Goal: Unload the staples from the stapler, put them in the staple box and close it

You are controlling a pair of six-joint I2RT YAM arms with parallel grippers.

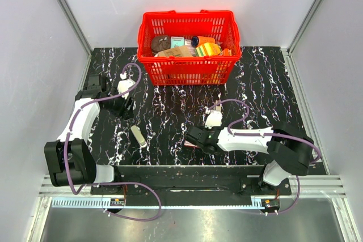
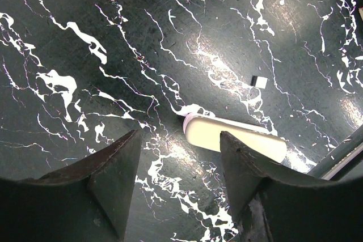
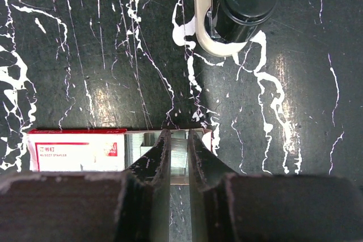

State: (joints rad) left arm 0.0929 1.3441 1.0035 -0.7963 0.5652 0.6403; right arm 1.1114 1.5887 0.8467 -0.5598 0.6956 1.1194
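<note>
The cream-white stapler (image 1: pixel 138 136) lies flat on the black marbled table, near the left arm. In the left wrist view the stapler (image 2: pixel 204 131) lies just beyond my right fingertip. My left gripper (image 1: pixel 126 106) is open and empty above the table (image 2: pixel 179 134). My right gripper (image 1: pixel 191 138) reaches down into an open red-and-white staple box (image 3: pixel 76 150). Its fingers (image 3: pixel 180 134) are closed to a narrow gap on a silvery strip of staples (image 3: pixel 180 154).
A red basket (image 1: pixel 187 67) full of items stands at the back centre. A rounded cream-and-black object (image 3: pixel 232 9) lies just ahead of the right gripper. A tiny white square (image 2: pixel 260 81) lies on the table beyond the stapler.
</note>
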